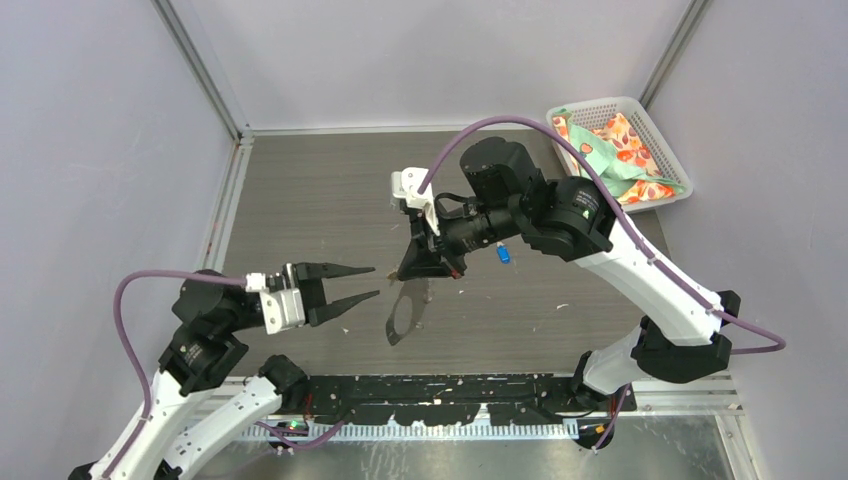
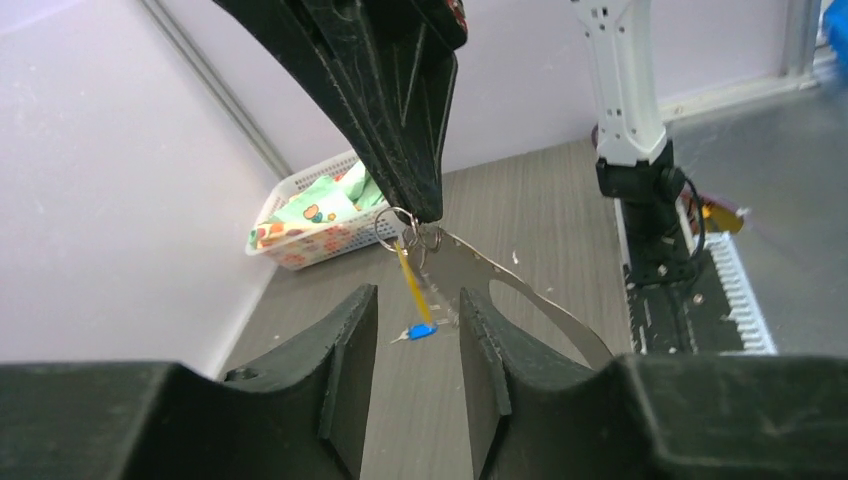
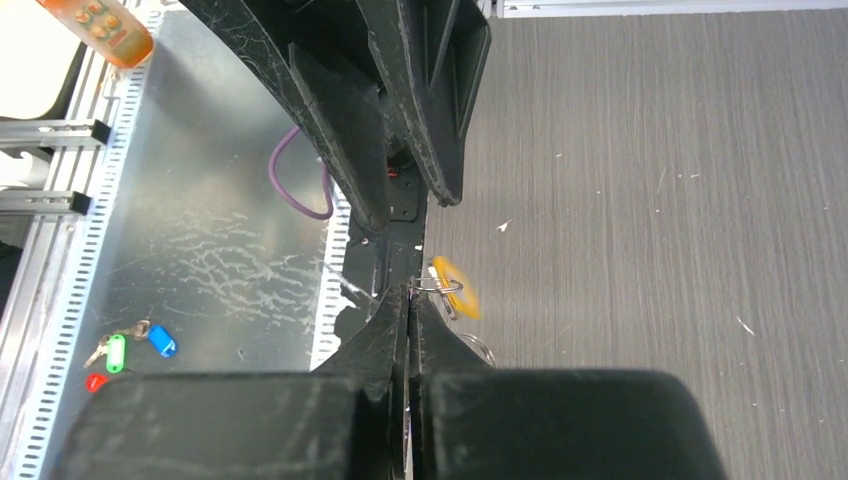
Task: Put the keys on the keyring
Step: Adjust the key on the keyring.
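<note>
My right gripper [image 1: 408,274] [image 3: 410,292] is shut on the small metal ring [image 3: 438,285] of the keyring [image 1: 404,314], held above the table. Its grey loop [image 2: 540,300] droops below the fingers. The yellow-headed key [image 2: 410,280] [image 3: 456,291] hangs from that ring. The blue-headed key [image 1: 503,254] [image 2: 423,331] lies flat on the table under the right arm. My left gripper [image 1: 375,282] [image 2: 417,293] is open with nothing between its fingers. It points at the hanging yellow key from a short way to the left.
A white basket [image 1: 668,150] [image 2: 288,193] of patterned cloth stands at the back right corner. A black rail [image 1: 430,395] runs along the near edge. Several coloured key tags [image 3: 130,346] lie on the metal ledge below it. Walls close in left and right.
</note>
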### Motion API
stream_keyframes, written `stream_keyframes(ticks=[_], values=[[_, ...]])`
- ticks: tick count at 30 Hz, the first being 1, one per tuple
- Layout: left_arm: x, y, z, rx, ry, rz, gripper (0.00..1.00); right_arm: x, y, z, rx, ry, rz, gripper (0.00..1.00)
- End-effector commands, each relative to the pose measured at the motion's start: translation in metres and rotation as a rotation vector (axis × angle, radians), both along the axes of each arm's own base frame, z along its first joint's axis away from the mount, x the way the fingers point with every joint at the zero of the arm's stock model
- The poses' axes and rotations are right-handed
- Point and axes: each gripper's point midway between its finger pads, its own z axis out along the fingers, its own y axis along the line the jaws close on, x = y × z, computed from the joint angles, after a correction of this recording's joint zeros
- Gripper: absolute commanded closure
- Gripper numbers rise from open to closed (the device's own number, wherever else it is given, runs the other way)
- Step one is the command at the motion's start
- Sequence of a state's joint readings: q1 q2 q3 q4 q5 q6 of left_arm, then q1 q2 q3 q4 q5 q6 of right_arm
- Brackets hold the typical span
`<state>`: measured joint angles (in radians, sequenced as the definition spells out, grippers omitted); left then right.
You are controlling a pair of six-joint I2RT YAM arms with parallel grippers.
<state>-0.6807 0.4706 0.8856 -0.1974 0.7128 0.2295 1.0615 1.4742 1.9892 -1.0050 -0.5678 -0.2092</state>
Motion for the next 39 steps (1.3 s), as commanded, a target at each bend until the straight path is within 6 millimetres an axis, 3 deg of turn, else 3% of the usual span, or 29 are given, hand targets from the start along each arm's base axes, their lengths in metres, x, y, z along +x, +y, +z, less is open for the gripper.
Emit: stream_keyframes(ticks=[1,4,13,19,23,29,39], values=[[-0.004,0.000,0.001,0.075,-0.142,-0.030,0.63,-0.016,-0.007,0.018,0.048,0.019,0.047,0.99],[-0.002,-0.005,0.007,0.084,-0.172,-0.048,0.62,-0.022,-0.008,0.013,0.020,0.042,0.078,0.99],[-0.019,-0.019,-0.008,0.190,-0.258,-0.249,0.58,-0.047,-0.008,0.000,-0.062,0.172,0.228,0.99],[-0.025,-0.024,0.004,0.168,-0.207,-0.309,0.57,-0.048,-0.002,-0.006,-0.067,0.198,0.253,0.99],[-0.042,-0.022,-0.008,0.191,-0.124,-0.407,0.56,-0.045,0.003,-0.005,-0.045,0.189,0.252,0.99],[-0.043,-0.022,-0.013,0.197,-0.107,-0.411,0.65,-0.041,0.006,-0.007,-0.049,0.184,0.234,0.99],[-0.031,-0.018,-0.015,0.185,-0.237,-0.312,0.82,-0.038,0.003,-0.009,-0.064,0.179,0.203,0.99]])
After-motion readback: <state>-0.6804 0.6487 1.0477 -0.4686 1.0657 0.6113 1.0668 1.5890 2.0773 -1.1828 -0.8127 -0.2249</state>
